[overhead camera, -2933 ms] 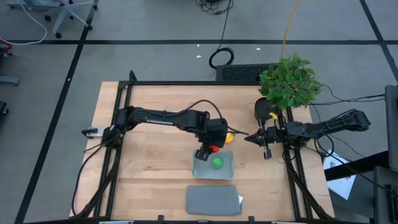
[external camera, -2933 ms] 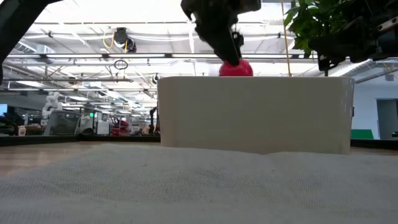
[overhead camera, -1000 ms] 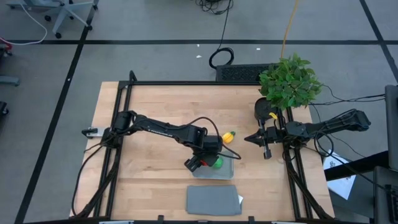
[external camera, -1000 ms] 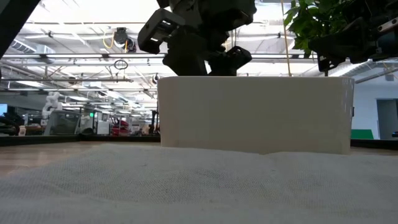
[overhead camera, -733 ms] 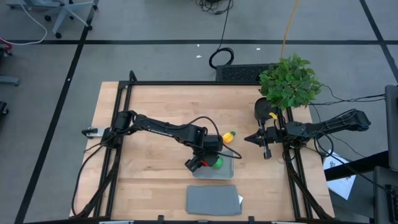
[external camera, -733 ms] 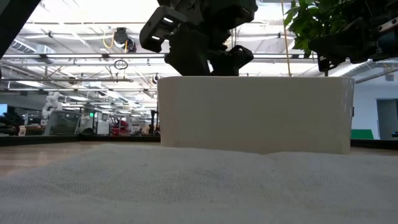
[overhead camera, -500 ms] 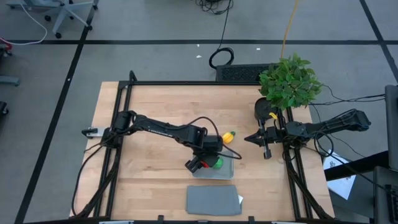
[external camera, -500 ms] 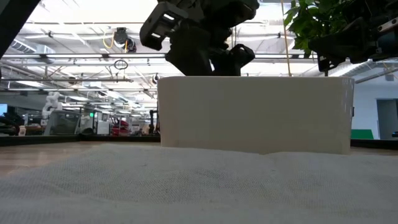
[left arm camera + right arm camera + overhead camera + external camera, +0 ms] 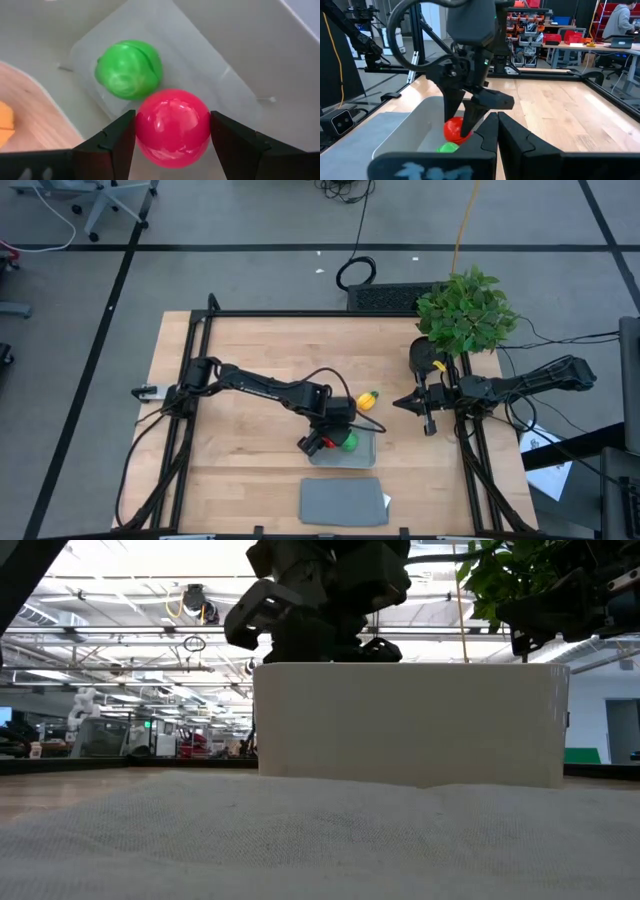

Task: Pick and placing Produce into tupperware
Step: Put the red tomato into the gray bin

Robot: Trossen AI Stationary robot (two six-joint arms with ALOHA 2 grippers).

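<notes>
Task about two-thirds complete: the green piece (image 9: 129, 68) already lies in the tupperware (image 9: 362, 450), at centre frame in the high view, and my left claw (image 9: 172, 131) grips the red piece (image 9: 172, 127) low inside it, beside the green one. The yellow piece (image 9: 369, 398) remains on the table (image 9: 250, 350) just above the tupperware; my right claw (image 9: 399, 403), fingers together, waits at right.
</notes>
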